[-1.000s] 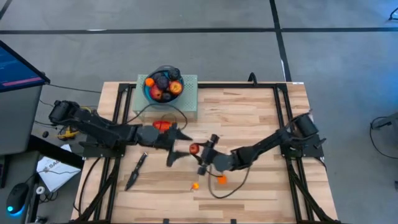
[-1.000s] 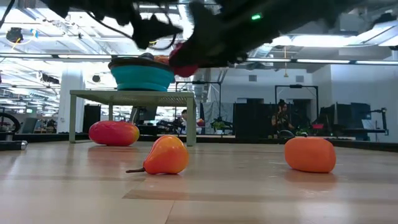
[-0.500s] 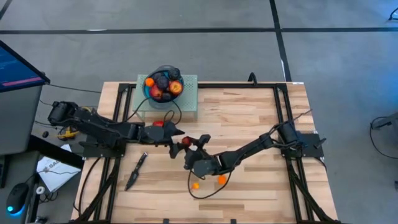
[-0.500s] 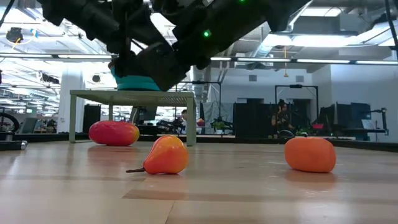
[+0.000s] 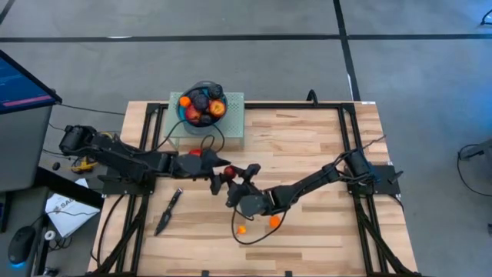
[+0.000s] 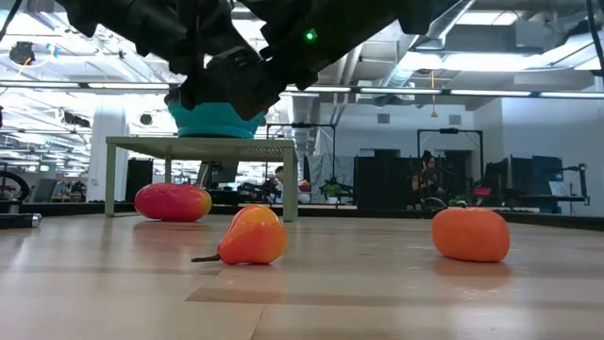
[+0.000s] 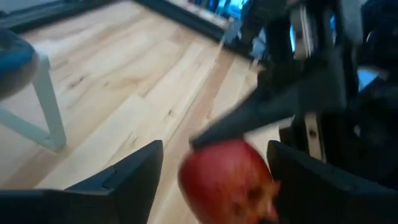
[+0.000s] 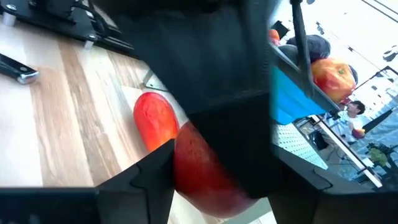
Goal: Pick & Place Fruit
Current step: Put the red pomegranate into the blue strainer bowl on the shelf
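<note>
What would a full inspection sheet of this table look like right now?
Surface: wooden table in a black frame.
Job's things: red fruit held between both grippers; pear-shaped orange fruit, round orange fruit and longer red-orange piece on the table; more fruit in the blue bowl on a green stand.
Clutter: black knife-like tool.
Grippers: left gripper open around the red fruit; right gripper shut on it.
Cables: black cable looping by the stand.
Surroundings: screen beside the table.

Two arms, one blue bowl [image 5: 201,115], three loose fruits on table.
</note>
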Available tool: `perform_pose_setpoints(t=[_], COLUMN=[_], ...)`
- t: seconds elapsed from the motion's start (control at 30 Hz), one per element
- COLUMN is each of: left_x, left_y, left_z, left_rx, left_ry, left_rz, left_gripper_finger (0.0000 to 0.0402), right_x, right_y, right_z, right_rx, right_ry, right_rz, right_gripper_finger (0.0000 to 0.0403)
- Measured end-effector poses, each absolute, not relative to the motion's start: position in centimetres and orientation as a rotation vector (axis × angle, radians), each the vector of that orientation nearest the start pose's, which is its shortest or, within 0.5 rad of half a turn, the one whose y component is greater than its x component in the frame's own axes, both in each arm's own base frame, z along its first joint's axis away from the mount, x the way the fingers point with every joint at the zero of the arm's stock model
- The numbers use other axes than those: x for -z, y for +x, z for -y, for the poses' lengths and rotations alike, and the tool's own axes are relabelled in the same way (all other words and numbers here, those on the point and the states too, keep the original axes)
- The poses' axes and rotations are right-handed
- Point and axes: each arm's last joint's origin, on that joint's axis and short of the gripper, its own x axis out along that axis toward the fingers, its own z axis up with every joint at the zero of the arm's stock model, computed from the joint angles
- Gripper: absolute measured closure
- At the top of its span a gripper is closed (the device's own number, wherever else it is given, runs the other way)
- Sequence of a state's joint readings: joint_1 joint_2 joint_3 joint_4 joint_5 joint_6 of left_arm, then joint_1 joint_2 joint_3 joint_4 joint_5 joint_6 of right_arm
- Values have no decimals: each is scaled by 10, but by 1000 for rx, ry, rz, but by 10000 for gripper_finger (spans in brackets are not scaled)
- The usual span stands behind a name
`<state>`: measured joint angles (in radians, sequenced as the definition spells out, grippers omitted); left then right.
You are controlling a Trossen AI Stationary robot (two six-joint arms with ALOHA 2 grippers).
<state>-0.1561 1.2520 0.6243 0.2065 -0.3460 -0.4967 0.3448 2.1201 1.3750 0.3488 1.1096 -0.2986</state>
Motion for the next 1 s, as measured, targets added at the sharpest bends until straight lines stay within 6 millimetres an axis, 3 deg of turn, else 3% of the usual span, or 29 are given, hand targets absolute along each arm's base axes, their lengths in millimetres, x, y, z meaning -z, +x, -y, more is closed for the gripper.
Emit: perform_pose_setpoints(t=[0.4, 0.5, 0.77, 1.0], left_x=[-221, -220, -216, -217], left_y=[256, 256, 254, 255], left_z=[31, 30, 30, 30], left_rx=[-260, -247, -243, -246], left_ry=[-376, -381, -393, -393], left_rz=[-354, -360, -414, -404], left_gripper_finger=[197, 184, 95, 109], right_x=[-175, -175, -176, -178], right_y=[435, 435, 435, 436], right_z=[-129, -129, -130, -130], right_rx=[703, 703, 707, 711], right_ry=[-550, -550, -548, -531], right_rz=[-415, -415, -411, -392], right_gripper_finger=[184, 188, 198, 190])
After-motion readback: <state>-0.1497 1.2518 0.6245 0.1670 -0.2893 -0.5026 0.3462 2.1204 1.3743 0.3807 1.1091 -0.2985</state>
